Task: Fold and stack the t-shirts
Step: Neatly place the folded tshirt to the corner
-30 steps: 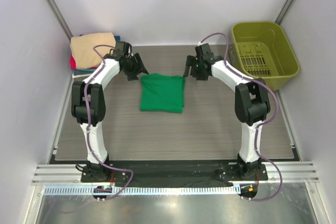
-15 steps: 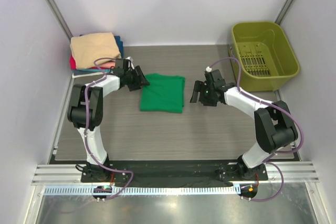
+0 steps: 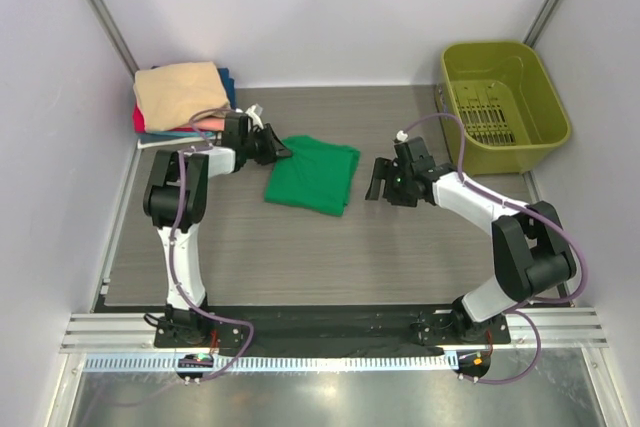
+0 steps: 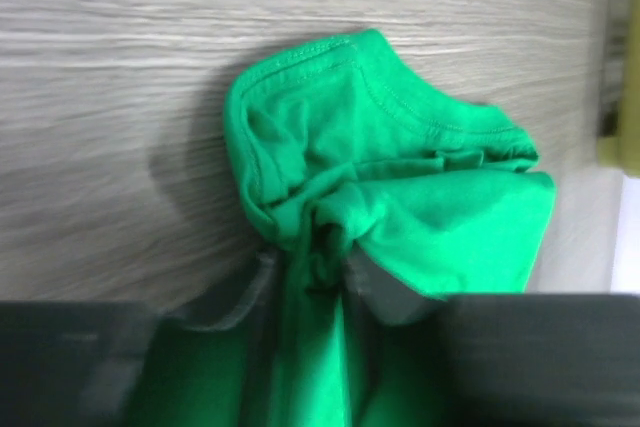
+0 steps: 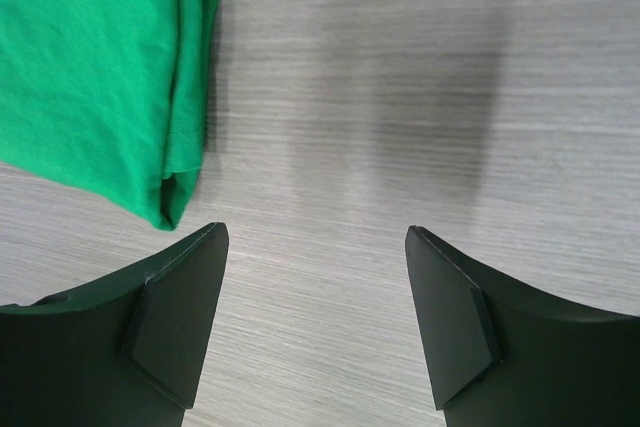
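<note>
A bright green t-shirt (image 3: pixel 312 177) lies folded in a rough square mid-table, slightly skewed. My left gripper (image 3: pixel 281 151) is at its far left corner and shut on it. In the left wrist view the green cloth (image 4: pixel 400 167) bunches up and is pinched between the grey pads (image 4: pixel 385 292) of the gripper (image 4: pixel 322 277). My right gripper (image 3: pixel 379 181) hovers just right of the shirt, open and empty. The right wrist view shows its gripper (image 5: pixel 315 317) over bare wood, with the shirt's folded edge (image 5: pixel 100 67) at the left. The stack of folded t-shirts (image 3: pixel 178 95), tan on top, sits far left.
An olive-green plastic bin (image 3: pixel 505 97) stands at the far right corner. White walls close in the table (image 3: pixel 330 257) on three sides. The folded stack sits right behind my left arm's wrist.
My left gripper moved onto the shirt's far left corner and closed on it, skewing the shirt. My right arm swung from the far edge to the shirt's right side.
</note>
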Controlling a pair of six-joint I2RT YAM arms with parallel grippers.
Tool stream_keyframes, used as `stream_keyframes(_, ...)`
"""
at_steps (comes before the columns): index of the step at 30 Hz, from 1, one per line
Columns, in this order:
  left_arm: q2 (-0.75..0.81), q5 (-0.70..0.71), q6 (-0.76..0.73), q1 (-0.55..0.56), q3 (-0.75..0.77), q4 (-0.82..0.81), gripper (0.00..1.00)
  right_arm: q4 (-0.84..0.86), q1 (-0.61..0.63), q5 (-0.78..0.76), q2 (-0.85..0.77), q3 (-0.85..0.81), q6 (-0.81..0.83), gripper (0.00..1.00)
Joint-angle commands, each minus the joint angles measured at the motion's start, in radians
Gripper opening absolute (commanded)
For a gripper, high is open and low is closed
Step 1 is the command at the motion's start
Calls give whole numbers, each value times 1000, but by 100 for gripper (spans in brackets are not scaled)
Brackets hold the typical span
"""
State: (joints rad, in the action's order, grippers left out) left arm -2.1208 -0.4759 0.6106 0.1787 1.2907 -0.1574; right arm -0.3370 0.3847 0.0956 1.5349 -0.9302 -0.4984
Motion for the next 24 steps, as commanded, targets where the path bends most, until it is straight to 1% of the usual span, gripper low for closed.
stream_keyframes(1,-74,-156,89,-2,-41,-196,24,13,2,-13,-42,24,17,78)
stream_keyframes(2,-103,-174,127,-2,-36,-236,17,19,2,-13,-44,39,17,77)
stream_keyframes(3,-114,-182,199,-2,-31,-267,0,23,2,-11,-47,47,17,77)
stream_keyframes(4,-117,-200,233,-4,-22,-309,0,23,2,-13,-53,54,15,77)
stream_keyframes(6,-96,-208,262,-2,-7,-303,0,29,2,-11,-65,77,8,77)
stream_keyframes(8,-55,-178,232,-1,22,-191,0,38,2,-4,-96,102,1,77)
stream_keyframes(10,14,-159,168,-2,53,-57,0,55,2,12,-130,119,-9,77)
stream_keyframes(14,110,-124,126,-21,116,76,0,108,2,50,-177,171,-32,77)
stream_keyframes(16,148,-109,106,-28,136,139,0,141,2,99,-194,192,-58,76)
stream_keyframes(17,159,-99,97,-36,150,154,0,163,2,121,-215,221,-71,76)
stream_keyframes(18,165,-89,84,-38,179,194,0,215,5,134,-225,238,-81,75)
stream_keyframes(22,199,-70,31,-56,252,335,0,331,29,176,-246,336,-129,75)
stream_keyframes(23,205,-67,12,-62,265,354,0,405,36,187,-246,353,-146,74)
stream_keyframes(24,209,-63,6,-68,280,389,0,438,40,194,-240,370,-157,74)
